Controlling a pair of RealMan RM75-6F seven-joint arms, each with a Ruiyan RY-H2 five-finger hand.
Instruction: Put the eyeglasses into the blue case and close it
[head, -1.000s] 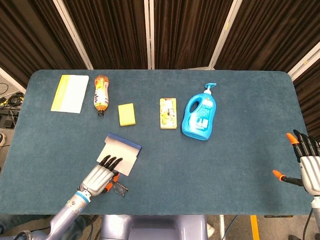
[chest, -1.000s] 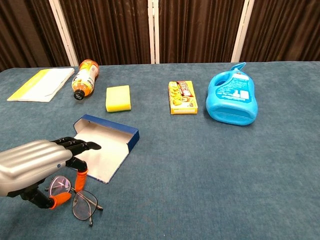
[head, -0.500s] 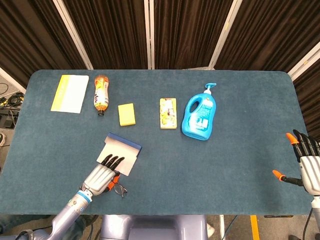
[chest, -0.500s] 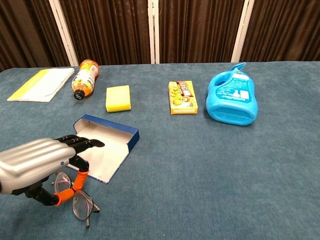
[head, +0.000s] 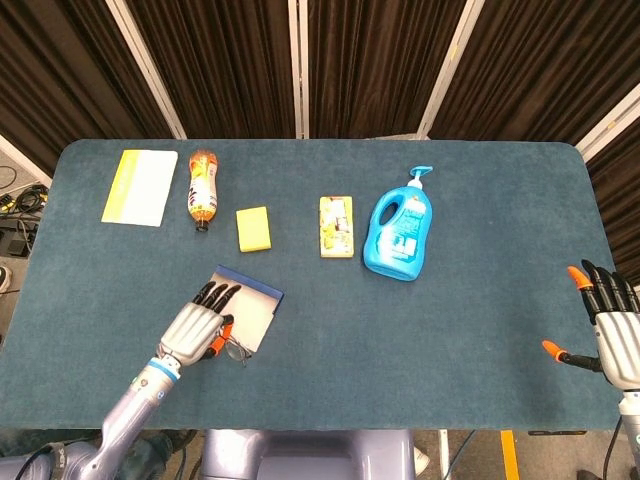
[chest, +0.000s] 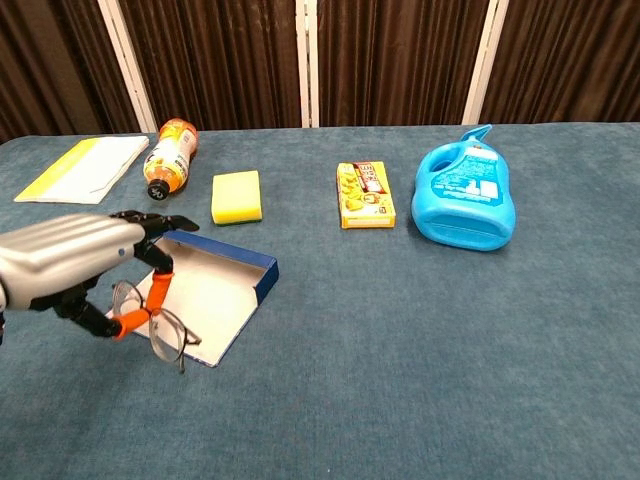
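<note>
**Blue table, items on top**

Blue-carpeted table (head: 480, 330). Back row: yellow-white booklet (head: 140, 187), orange bottle (head: 202, 189) on its side, yellow sponge (head: 253, 229), yellow snack box (head: 336, 226), blue detergent jug (head: 400, 230) lying flat. Nearer front left: open blue case (chest: 215, 292).

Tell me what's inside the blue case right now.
Only the pale lining of the blue case shows. The eyeglasses hang pinched in the left hand over its near edge, not yet inside. That hand hides the case's left part.
</note>
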